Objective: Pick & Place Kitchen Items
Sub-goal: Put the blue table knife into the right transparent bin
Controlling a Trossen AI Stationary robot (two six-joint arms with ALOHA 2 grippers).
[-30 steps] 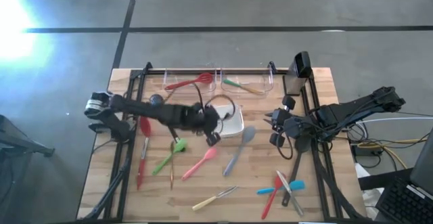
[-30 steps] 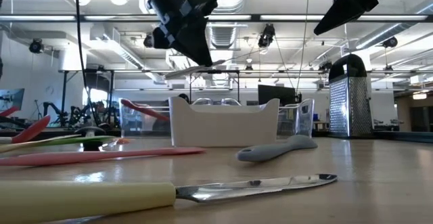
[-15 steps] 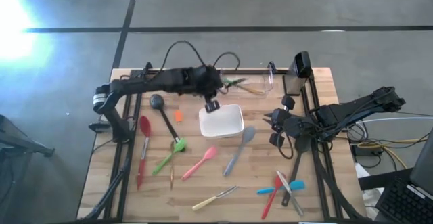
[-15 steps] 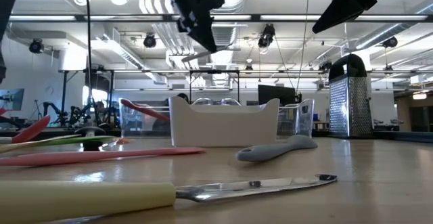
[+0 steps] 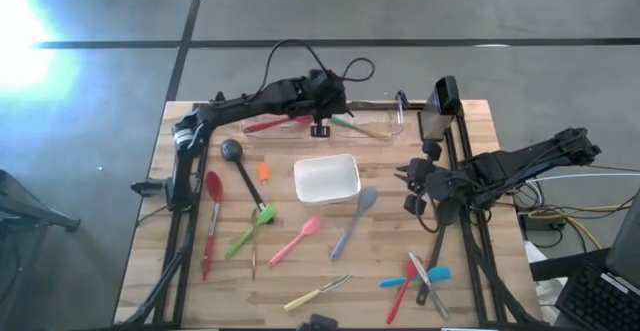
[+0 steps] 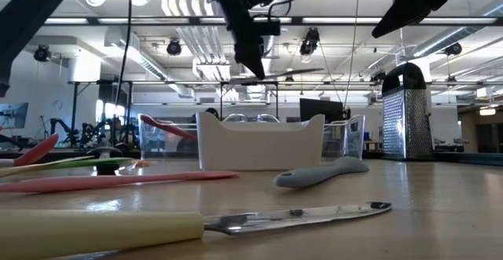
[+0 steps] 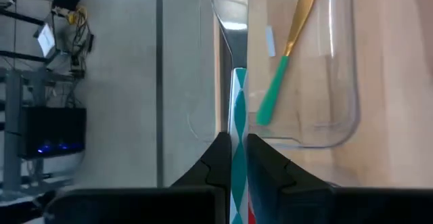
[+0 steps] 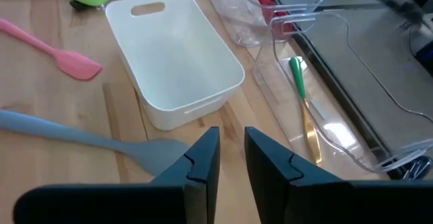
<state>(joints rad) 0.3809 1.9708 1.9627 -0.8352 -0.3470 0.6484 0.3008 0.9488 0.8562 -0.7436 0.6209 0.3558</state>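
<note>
My left gripper [image 5: 320,129] hangs above the two clear bins [image 5: 365,123] at the table's far edge, shut on a slim teal-and-white patterned utensil [image 7: 238,109], which shows as a thin level strip [image 6: 279,75] in the low view. The right-hand bin holds a green-handled gold utensil [image 7: 281,82]; the left-hand one holds a red utensil [image 5: 275,123]. My right gripper [image 8: 231,139] waits at the table's right, narrowly open, above the wood beside the white dish [image 5: 326,179]. Other utensils lie flat on the table: black ladle [image 5: 243,171], pink spatula [image 5: 298,239], grey spatula [image 5: 355,219], cream-handled knife [image 5: 318,293]. My left gripper pinches the patterned utensil between its two fingers [image 7: 218,158], which lie along it. The strip [image 7: 238,132] is seen edge-on and runs out past the fingertips. The fingers slant down toward the table's right. The utensil is lifted clear, about level, above the bins; the fingers hide the held part.
A metal grater [image 5: 440,106] stands at the far right. A red spoon [image 5: 212,196] and a green spatula [image 5: 245,233] lie at the left. Blue, red and grey utensils [image 5: 418,279] cross near the right front. Black frame rails run down both table sides.
My left gripper has swung with the patterned utensil from beside the white dish toward the table's far edge and a little up, rolling its wrist, and now hangs over the clear bins. The black ladle it had covered shows again.
</note>
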